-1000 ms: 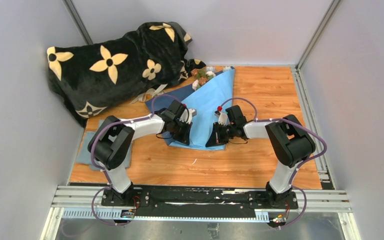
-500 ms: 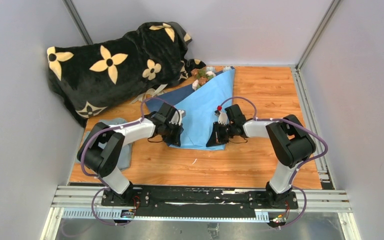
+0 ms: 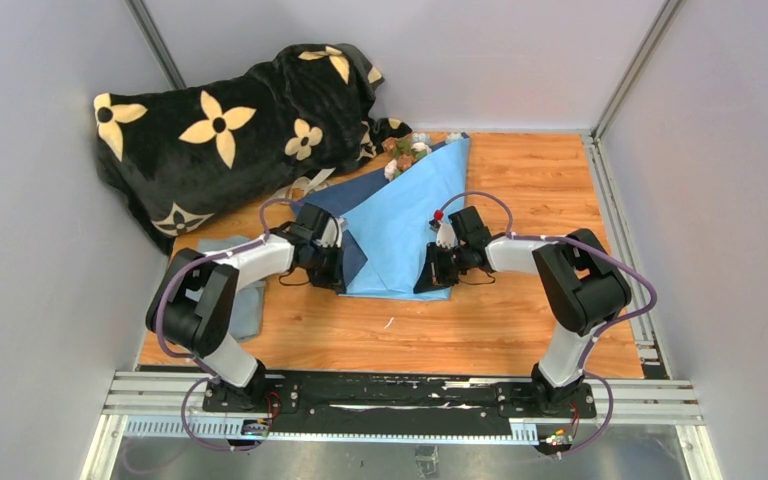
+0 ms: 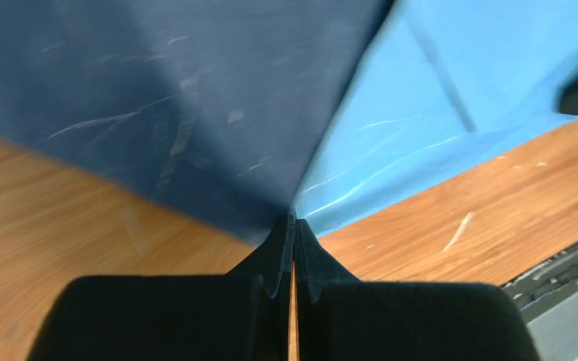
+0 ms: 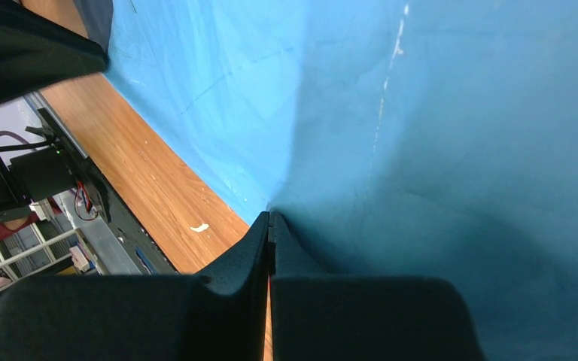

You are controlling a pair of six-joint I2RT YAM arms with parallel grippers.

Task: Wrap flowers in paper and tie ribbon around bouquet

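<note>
Two arms on the paper (image 3: 400, 215) right now. The left fingers (image 3: 332, 270) are clamped tight on its near left corner, and the wrist view backs that up: tips pressed together, sheet pinched between them. That flap shows its dark blue side, with light blue beyond the fold. Over on the other side, the right fingers (image 3: 432, 276) are closed just as firmly on the near right corner. The sheet fans away across the wooden bench (image 3: 530, 180) toward the far end, where the flowers (image 3: 403, 155) lie with their heads poking out at its far tip. The ribbon (image 3: 305, 187) sits in loose loops at the edge of the black blanket (image 3: 220, 120), left of the paper. A grey-blue cloth (image 3: 252, 312) lies by the left arm.
</note>
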